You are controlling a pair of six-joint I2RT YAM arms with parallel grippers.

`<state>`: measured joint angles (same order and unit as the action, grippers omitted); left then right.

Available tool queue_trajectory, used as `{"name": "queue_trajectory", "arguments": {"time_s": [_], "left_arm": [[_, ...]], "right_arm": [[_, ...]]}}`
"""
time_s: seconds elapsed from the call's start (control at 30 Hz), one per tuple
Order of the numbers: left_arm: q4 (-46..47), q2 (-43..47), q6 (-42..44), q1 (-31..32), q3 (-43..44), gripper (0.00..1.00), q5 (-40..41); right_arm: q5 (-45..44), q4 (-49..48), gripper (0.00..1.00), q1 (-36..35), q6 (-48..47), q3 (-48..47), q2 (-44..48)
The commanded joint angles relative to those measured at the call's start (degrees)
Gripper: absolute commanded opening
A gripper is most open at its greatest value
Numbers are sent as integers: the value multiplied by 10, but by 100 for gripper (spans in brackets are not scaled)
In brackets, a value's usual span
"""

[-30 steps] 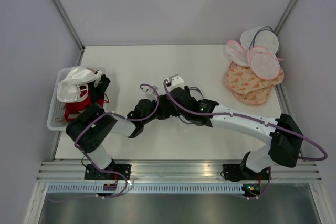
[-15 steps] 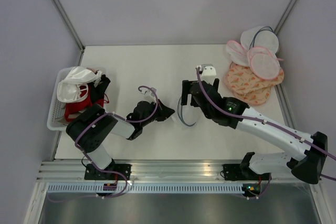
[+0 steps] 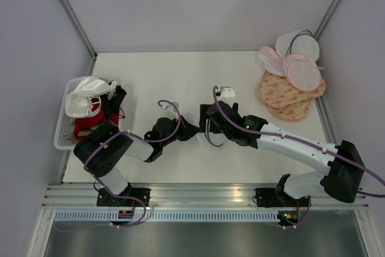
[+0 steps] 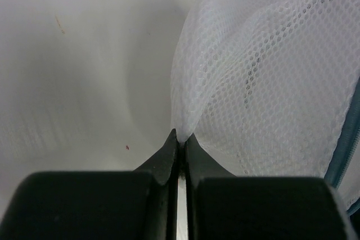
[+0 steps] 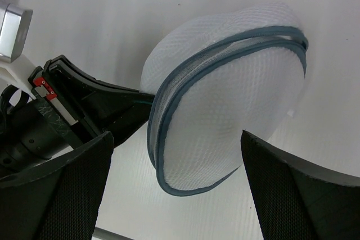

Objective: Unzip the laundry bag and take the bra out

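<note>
The laundry bag [image 5: 225, 105], white mesh with a dark grey zipper rim, stands on edge in the middle of the table [image 3: 209, 140]. My left gripper [image 4: 180, 139] is shut on a pinch of its mesh at its left side [image 3: 192, 129]. My right gripper [image 5: 180, 195] is open, its two fingers spread wide on either side of the bag, hovering just over it [image 3: 209, 117]. The left gripper's black fingers also show in the right wrist view [image 5: 101, 105]. The zipper rim looks closed. No bra shows through the mesh.
A white basket [image 3: 62, 129] with white and red garments stands at the left edge. A pile of pink-rimmed white bags [image 3: 301, 70] and peach patterned bags [image 3: 283, 97] lies at the back right. Walls enclose the table.
My right gripper swung away to the back right, then came back over the bag. The left gripper has kept its hold on the mesh and barely moved.
</note>
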<state>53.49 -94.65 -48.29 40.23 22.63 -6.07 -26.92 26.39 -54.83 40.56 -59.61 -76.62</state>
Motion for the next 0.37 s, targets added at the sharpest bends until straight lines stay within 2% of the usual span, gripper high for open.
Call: {"name": "queue_trajectory", "arguments": {"time_s": [0.0,0.13,0.33], "left_arm": [[19,23,-8,3,-3,2,9],[16,25,-7,3,-5,2,10],[10,21,-7,3,3,2,10]], "right_arm": [[23,-42,98,-5,10,14,20],[5,-34,98,-12,1,20,53],[5,-15,98,-13,-3,7,49]]}}
